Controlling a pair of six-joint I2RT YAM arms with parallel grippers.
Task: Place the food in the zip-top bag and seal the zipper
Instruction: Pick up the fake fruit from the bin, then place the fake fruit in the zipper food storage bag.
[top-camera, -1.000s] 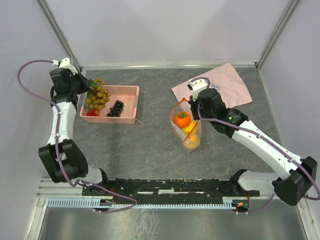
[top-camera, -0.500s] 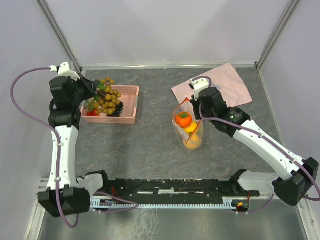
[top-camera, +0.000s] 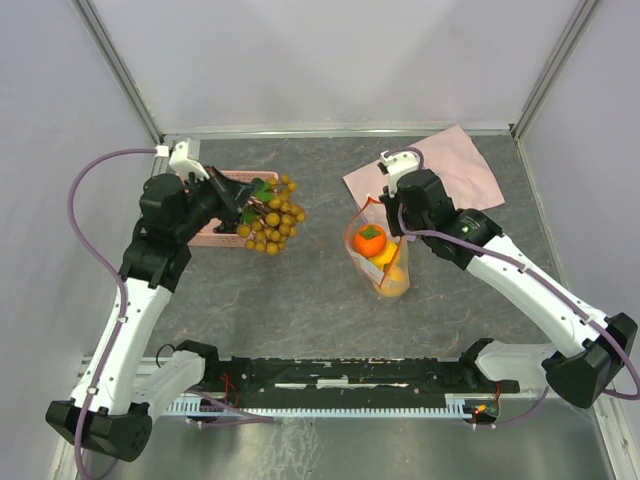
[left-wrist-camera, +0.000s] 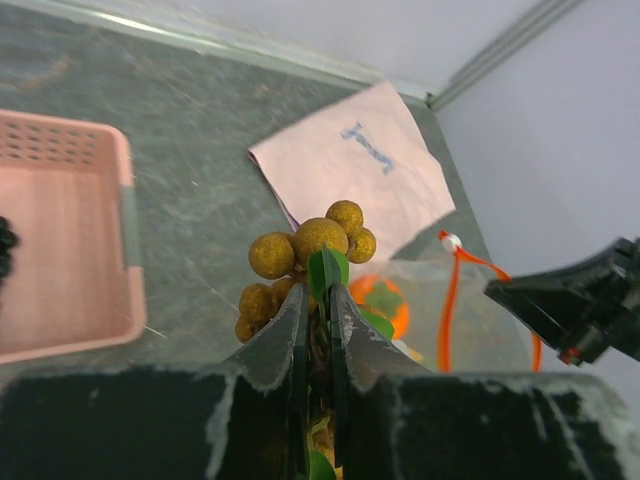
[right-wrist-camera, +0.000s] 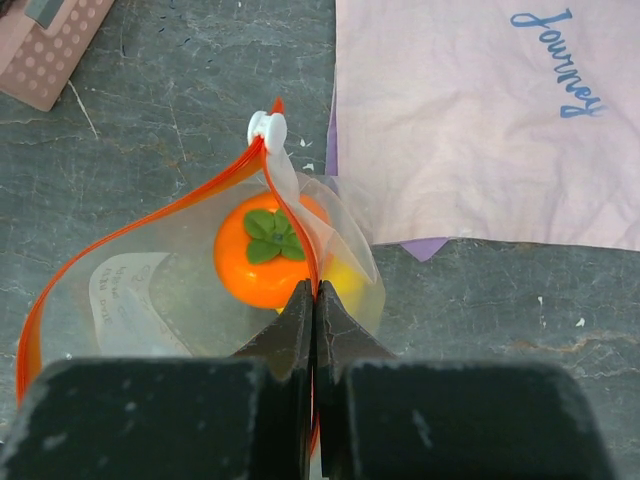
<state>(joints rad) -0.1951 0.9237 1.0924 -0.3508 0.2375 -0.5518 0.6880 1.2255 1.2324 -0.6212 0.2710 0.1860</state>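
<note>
My left gripper (top-camera: 240, 208) is shut on the tan-brown berry cluster (top-camera: 271, 226) and holds it in the air between the basket and the zip-top bag (top-camera: 378, 258); the left wrist view shows the cluster (left-wrist-camera: 305, 255) in the gripper (left-wrist-camera: 317, 300). My right gripper (top-camera: 392, 215) is shut on the bag's orange-red zipper (right-wrist-camera: 305, 245) and holds the mouth up and open. The gripper (right-wrist-camera: 314, 300) pinches the strip. The persimmon (right-wrist-camera: 264, 250) and a yellow lemon (top-camera: 384, 257) lie in the bag. The grapes are hidden behind the left arm.
The pink basket (top-camera: 220, 232) sits at the back left, partly under my left arm. A pink cloth with writing (top-camera: 440, 172) lies at the back right, just behind the bag. Grey walls close the back and sides.
My left gripper has lifted the berry cluster out of the basket and carried it right, toward the bag. The right gripper has kept hold of the zipper, barely moving.
</note>
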